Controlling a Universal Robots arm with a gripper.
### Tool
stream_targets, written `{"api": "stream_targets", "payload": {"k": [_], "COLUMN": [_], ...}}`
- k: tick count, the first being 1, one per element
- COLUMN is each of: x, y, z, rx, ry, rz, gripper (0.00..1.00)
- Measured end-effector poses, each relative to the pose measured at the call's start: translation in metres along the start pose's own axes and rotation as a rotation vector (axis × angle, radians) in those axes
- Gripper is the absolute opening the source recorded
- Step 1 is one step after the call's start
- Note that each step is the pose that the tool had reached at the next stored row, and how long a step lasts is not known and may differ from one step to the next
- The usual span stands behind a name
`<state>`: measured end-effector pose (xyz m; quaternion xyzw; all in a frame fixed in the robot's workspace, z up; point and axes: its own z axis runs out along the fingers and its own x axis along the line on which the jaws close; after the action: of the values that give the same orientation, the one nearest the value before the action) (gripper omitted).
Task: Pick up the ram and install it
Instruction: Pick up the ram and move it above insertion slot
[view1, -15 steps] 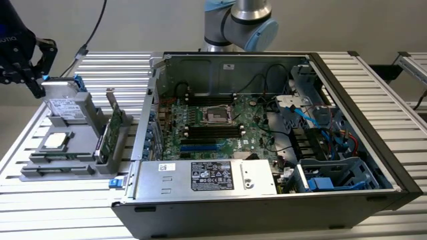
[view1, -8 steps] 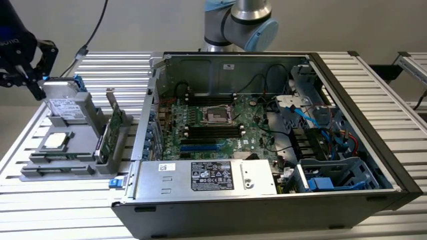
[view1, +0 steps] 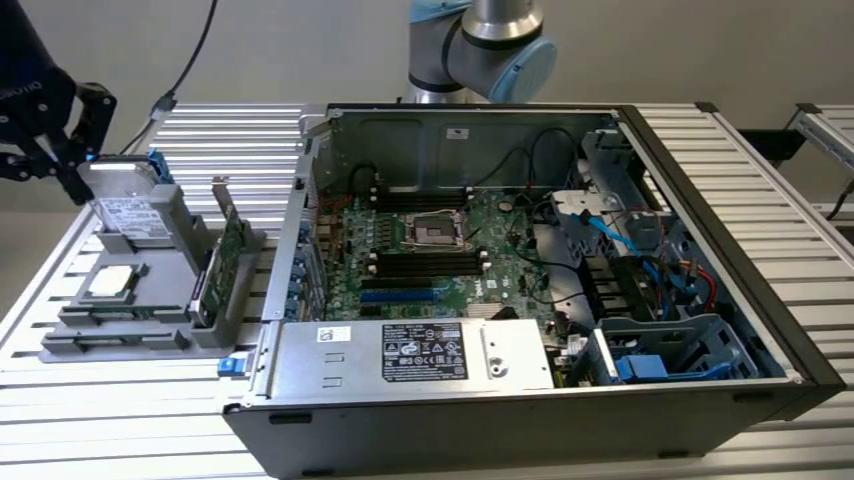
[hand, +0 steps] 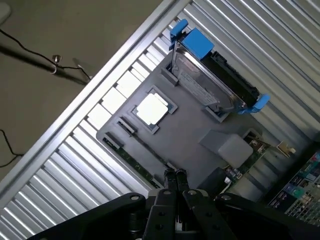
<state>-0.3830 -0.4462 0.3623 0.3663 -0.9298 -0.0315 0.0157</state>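
The arm (view1: 497, 45) is showing silver-grey tube segments and a light-blue joint cap (view1: 531, 62); the gripper (hand: 175, 175) is showing matte black angular linkages and slim dark fingers (hand: 168, 183).

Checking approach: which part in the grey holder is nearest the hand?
The ram, the thin green stick edging the holder, right by the hand; the blue-railed hard drive and silver chip lie farther off.
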Motion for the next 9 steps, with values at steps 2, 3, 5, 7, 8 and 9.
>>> {"api": "stream_targets", "payload": {"k": [2,3,5,7,8,9], "x": [0.0,0.0,0.0,0.0,0.0,0.0], "y": [-0.0001,-0.0002,-0.0002,-0.0004,-0.0005,-0.0004], "z": [0.0012,0.0018,0.0033,0.0046,0.0053,0.006], "rx": [-0.0004,-0.0006,-0.0009,-0.001,-0.0008,-0.0007], "ry": [0.0019,0.003,0.0049,0.0075,0.0088,0.01], "rz": [-0.036,-0.055,-0.091,-0.128,-0.147,-0.164], "gripper": [0.1,0.1,0.1,0.1,0.1,0.1]}}
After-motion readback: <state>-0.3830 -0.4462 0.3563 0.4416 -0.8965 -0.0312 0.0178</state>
